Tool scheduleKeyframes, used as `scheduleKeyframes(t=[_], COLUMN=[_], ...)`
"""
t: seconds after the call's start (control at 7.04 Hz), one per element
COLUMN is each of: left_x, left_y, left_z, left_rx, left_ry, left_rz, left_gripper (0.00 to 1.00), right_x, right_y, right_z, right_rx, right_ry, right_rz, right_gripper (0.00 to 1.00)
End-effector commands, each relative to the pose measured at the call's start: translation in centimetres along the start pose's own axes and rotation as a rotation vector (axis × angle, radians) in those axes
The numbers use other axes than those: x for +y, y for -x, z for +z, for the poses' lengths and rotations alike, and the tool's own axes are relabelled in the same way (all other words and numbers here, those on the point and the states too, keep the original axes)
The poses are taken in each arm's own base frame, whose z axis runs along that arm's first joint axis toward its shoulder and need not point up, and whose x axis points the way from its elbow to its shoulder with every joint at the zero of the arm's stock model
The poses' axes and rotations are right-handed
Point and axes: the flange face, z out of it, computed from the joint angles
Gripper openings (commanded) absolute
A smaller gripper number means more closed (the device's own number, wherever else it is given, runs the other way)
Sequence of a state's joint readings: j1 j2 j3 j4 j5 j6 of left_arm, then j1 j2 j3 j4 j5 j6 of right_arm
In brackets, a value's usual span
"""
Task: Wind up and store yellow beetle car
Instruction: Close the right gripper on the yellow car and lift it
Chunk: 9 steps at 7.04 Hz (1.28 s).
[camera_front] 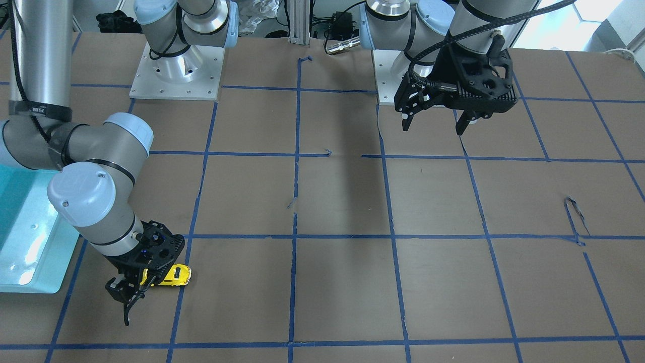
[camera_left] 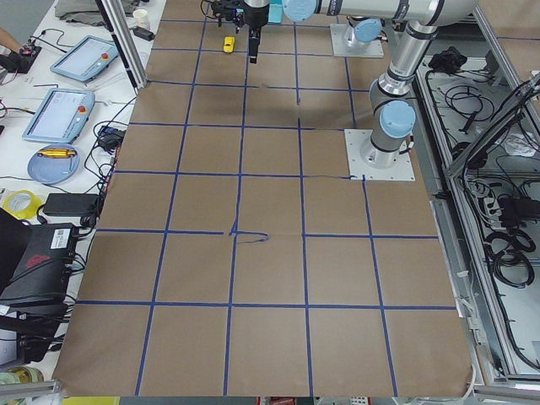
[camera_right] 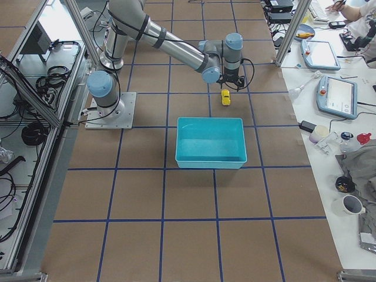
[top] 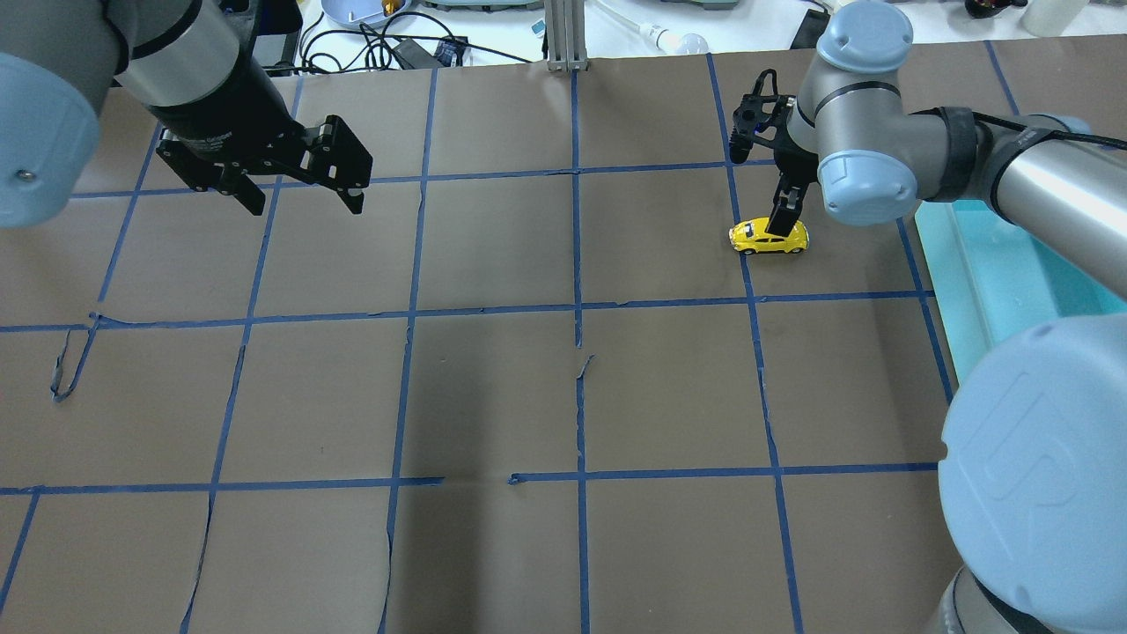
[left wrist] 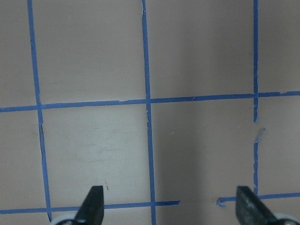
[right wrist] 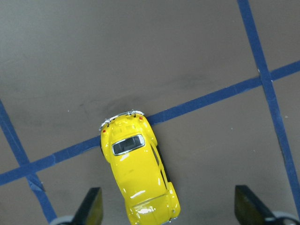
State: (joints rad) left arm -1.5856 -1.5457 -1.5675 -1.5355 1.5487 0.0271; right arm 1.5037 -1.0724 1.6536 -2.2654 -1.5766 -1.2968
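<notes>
Site presenting as robotics lab, not home or shop.
- Two industrial arms point(top: 1039, 167) standing bolted on metal base plates point(camera_front: 201, 86) along one long edge of work table point(top: 493, 396).
- Table wearing brown paper cover, blue tape marking square grid.
- Aluminium frame posts point(camera_left: 121, 46) rising at table edges.
- Teach pendants point(camera_right: 338, 97) lying on white side bench point(camera_right: 296, 108) at right end.
- Cable bundles point(camera_left: 506, 245) hanging in rack behind robot bases.
- Fixed cameras covering table from four sides.

One yellow beetle car point(top: 769, 239), one bin point(camera_right: 211, 147)
</notes>
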Motion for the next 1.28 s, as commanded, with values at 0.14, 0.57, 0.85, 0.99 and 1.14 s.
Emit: scheduleKeyframes(t=[0.14,0.57,0.85,0.99,1.14], left_x=[0.3,0.3,0.6,0.7,0.6], left_y=[0.0,0.1,0.1,0.2,0.4], left_z=[-0.3,-0.5,-0.9,-1.0,-1.0], left_rx=[-0.001,-0.009,-0.009,-0.012,-0.008], left_ry=[-0.007,-0.010,-0.017,-0.019,-0.021], left_rz=[-0.002,-0.002,-0.002,0.000,-0.005], left_gripper=[1.00,1.00,1.00,1.00,1.00], right_x=[-0.3,-0.4,-0.3,-0.1,-0.2], right_y=[0.3,0.7,1.1,1.3,1.4], right_z=[2.4,2.7,4.2,4.7,4.7], right_rx=[-0.056,-0.080,-0.106,-0.114,-0.116], right_ry=[-0.027,-0.037,-0.029,-0.021,-0.023], right_rz=[-0.006,-0.010,-0.011,-0.011,-0.011], right_gripper=[1.00,1.00,1.00,1.00,1.00])
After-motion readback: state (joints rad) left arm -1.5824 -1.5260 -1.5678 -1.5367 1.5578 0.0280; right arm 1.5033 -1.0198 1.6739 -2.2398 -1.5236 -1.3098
